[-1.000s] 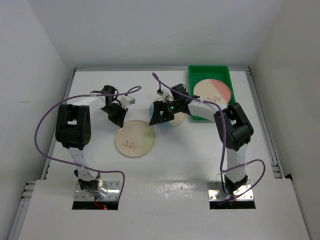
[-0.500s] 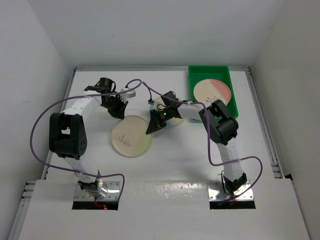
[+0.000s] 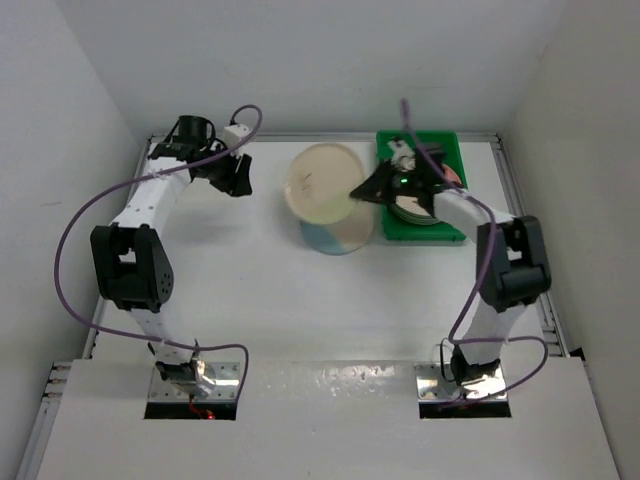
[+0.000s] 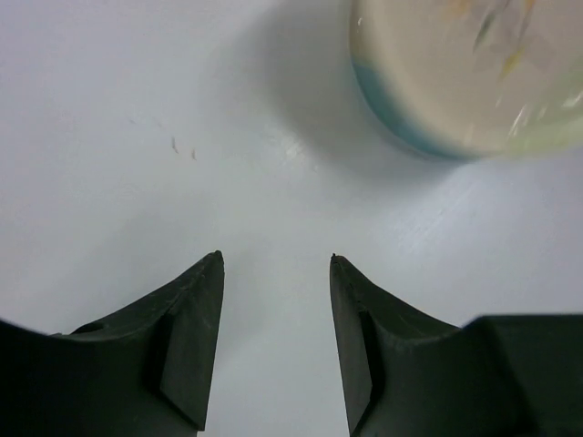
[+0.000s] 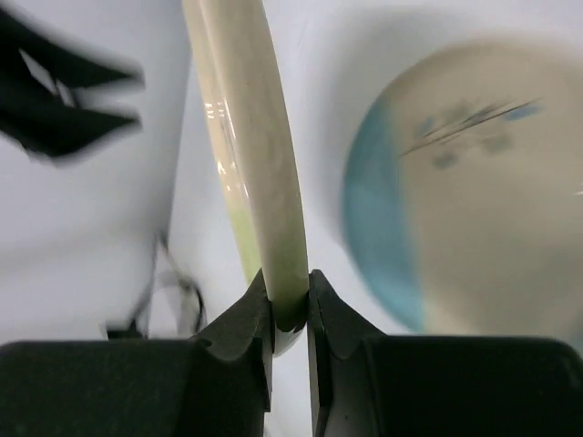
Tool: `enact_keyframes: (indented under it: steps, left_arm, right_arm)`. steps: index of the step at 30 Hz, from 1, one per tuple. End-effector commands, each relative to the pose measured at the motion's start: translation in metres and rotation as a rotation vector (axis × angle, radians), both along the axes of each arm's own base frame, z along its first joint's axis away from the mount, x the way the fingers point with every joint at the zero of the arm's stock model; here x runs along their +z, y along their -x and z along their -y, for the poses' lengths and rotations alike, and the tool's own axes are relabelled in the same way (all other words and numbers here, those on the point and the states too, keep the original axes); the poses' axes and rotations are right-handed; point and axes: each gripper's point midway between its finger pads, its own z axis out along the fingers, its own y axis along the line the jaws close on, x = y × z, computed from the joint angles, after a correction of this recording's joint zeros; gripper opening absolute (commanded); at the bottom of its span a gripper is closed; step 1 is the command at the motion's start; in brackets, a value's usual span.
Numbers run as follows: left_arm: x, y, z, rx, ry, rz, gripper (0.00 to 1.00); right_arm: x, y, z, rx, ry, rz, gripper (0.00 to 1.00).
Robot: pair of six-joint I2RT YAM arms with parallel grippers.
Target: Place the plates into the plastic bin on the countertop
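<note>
My right gripper is shut on the rim of a cream plate with a pale green part. The plate hangs tilted in the air, just left of the green plastic bin. A cream and blue plate lies on the white countertop under it. Inside the bin lies a part pink plate, mostly hidden by my right arm. My left gripper stands open and empty at the far left, over bare countertop.
White walls close in the countertop on three sides, with a raised rim along its edges. Purple cables loop off both arms. The arm bases sit at the near edge.
The right gripper has shut on the cream and green plate's rim and lifted it up and right toward the bin. The left gripper has opened and drawn back to the far left.
</note>
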Motion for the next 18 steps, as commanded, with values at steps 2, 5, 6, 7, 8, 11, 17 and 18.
enact_keyframes:
  steps: [2, 5, 6, 7, 8, 11, 17, 18]
  left_arm:
    - [-0.006, -0.026, 0.014, 0.115, 0.052, -0.040, 0.53]
    - [-0.029, -0.030, 0.035, 0.121, 0.034, -0.100, 0.53]
    - [-0.031, -0.032, 0.042, 0.107, 0.033, -0.102, 0.54]
    - [-0.040, -0.035, 0.051, 0.100, 0.036, -0.124, 0.55]
    - [-0.043, -0.034, 0.068, 0.075, 0.041, -0.129, 0.57]
    - [-0.057, -0.034, 0.103, 0.021, 0.040, -0.158, 0.64]
    - [-0.092, -0.034, 0.150, -0.049, 0.010, -0.189, 0.70]
    - [-0.098, -0.034, 0.153, -0.032, 0.003, -0.204, 0.70]
  right_arm:
    - [0.068, -0.053, 0.106, -0.404, -0.146, 0.138, 0.00]
    - [0.053, -0.055, 0.179, -0.648, -0.132, 0.110, 0.00]
    - [0.060, -0.053, 0.189, -0.679, -0.135, 0.130, 0.00]
    - [0.055, -0.052, 0.204, -0.724, -0.131, 0.120, 0.00]
    - [0.052, -0.052, 0.220, -0.779, -0.130, 0.116, 0.00]
    - [0.049, -0.047, 0.243, -0.843, -0.128, 0.117, 0.00]
    - [0.013, -0.039, 0.262, -0.918, -0.099, 0.016, 0.00]
    - [0.006, -0.039, 0.262, -0.913, -0.099, -0.002, 0.00]
